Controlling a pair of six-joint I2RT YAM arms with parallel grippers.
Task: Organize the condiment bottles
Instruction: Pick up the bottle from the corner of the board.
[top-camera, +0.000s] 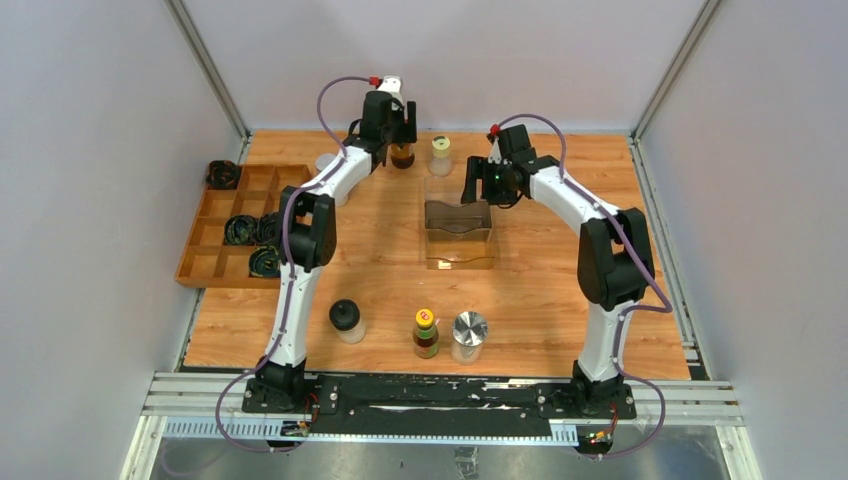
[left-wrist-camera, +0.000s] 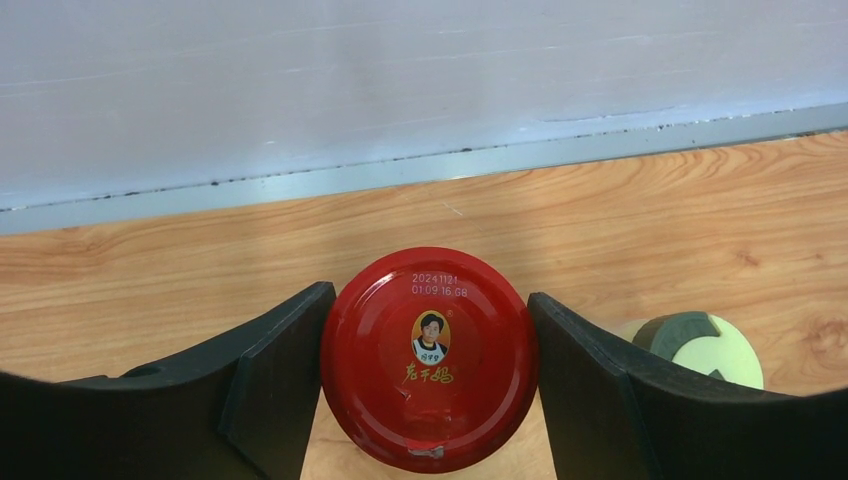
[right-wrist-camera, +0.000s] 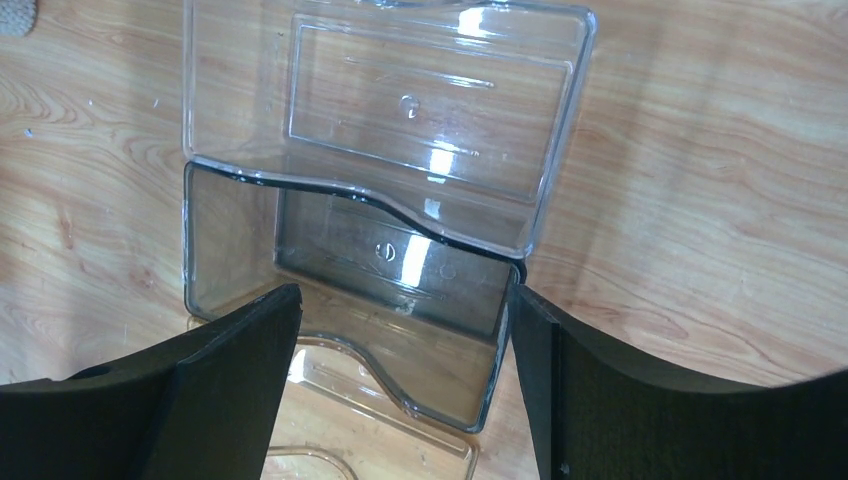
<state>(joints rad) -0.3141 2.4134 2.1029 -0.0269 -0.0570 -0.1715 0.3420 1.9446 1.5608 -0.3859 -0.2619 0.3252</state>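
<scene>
At the table's far edge my left gripper (top-camera: 401, 138) (left-wrist-camera: 430, 296) is shut on the red-lidded dark jar (top-camera: 403, 156) (left-wrist-camera: 430, 360); both fingers touch the lid's sides. To its right stands the yellow-capped shaker (top-camera: 440, 151) (left-wrist-camera: 712, 350). The black-capped jar (top-camera: 346, 320), the yellow-capped brown sauce bottle (top-camera: 426, 333) and the silver-lidded jar (top-camera: 469, 336) stand in a row near the front. A pale jar (top-camera: 325, 164) is partly hidden behind the left arm. My right gripper (top-camera: 481, 186) (right-wrist-camera: 400, 300) hangs open over the clear plastic bins, holding nothing.
Clear plastic bins (top-camera: 460, 232) (right-wrist-camera: 385, 120) sit mid-table, one smoky and nested. At the left lies a wooden compartment tray (top-camera: 205, 262) holding black coiled bundles (top-camera: 240, 230). The back wall (left-wrist-camera: 400, 80) rises just behind the jar.
</scene>
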